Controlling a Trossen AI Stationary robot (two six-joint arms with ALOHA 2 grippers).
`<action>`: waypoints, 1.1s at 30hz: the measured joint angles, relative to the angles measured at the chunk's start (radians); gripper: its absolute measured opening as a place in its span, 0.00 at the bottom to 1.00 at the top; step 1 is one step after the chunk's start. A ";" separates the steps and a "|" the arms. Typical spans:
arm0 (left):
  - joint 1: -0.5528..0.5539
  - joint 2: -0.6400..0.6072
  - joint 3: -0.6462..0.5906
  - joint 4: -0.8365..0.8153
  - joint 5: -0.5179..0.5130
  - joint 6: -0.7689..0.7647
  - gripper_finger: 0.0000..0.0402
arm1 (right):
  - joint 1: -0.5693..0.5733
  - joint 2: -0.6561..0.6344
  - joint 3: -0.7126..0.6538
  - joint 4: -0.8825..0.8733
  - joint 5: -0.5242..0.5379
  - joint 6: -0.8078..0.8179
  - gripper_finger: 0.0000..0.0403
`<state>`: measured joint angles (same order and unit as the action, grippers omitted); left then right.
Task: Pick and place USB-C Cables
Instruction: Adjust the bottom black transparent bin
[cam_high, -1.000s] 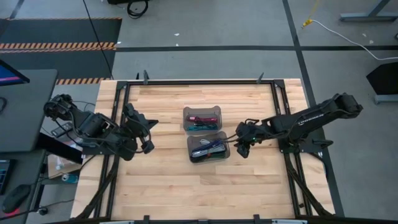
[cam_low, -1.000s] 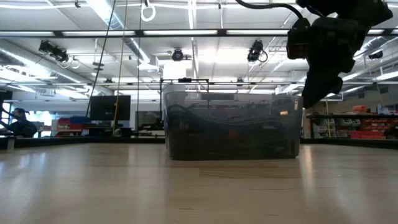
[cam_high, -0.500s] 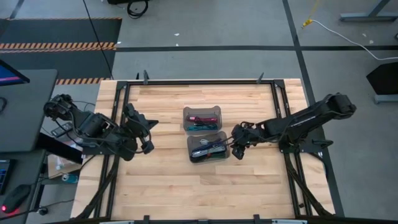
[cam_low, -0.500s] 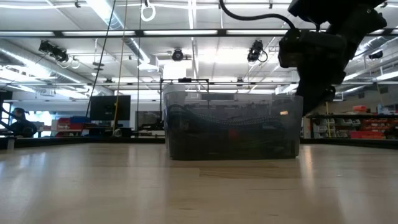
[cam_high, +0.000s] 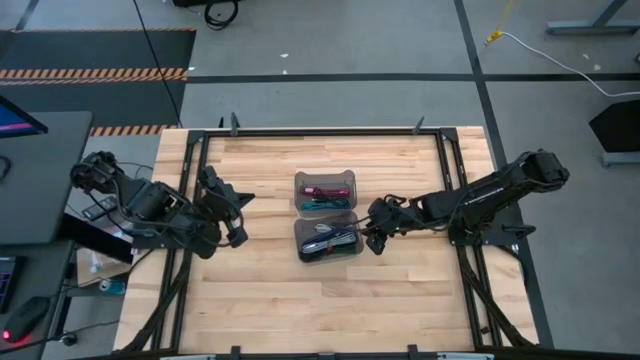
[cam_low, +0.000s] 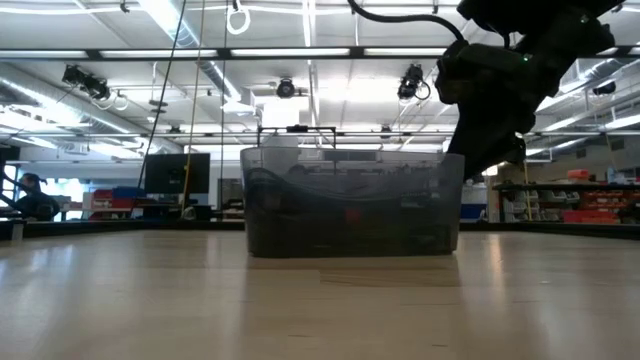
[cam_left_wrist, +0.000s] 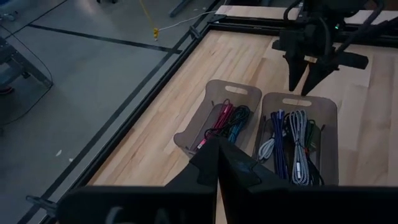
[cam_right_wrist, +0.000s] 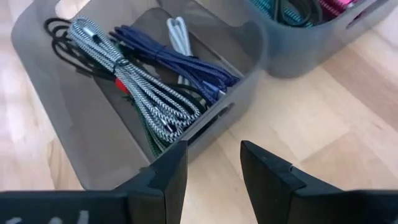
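Low across the tabletop (cam_high: 400, 300), the murky bin (cam_low: 350, 205) blurs its cables (cam_right_wrist: 146, 84), my spread right hand (cam_high: 370, 237) beside it, my left hand (cam_high: 235, 215) pressed together.

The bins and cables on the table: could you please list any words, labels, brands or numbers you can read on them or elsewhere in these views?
No readable text in any view.
Near bin and far bin: plain translucent grey, no label visible.
USB-C cables: no print visible on them.
Shelves in the room behind, low view: coloured boxes, any lettering too small and blurred to read.
Monitor beside the table: contents unreadable.
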<state>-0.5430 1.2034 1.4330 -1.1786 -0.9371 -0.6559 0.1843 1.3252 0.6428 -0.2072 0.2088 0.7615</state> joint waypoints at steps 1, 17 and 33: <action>0.000 0.000 0.000 0.000 0.000 0.000 0.02 | 0.001 -0.001 0.000 0.000 0.008 0.003 0.39; 0.002 0.019 0.000 -0.008 0.131 -0.147 0.02 | 0.004 -0.101 0.136 0.019 0.044 -0.162 0.39; 0.025 0.401 -0.002 -0.046 0.325 -0.489 0.01 | -0.012 -0.380 0.324 0.002 0.053 -0.559 0.39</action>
<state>-0.5182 1.6039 1.4315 -1.2242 -0.6119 -1.1447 0.1723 0.9453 0.9672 -0.2053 0.2621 0.2026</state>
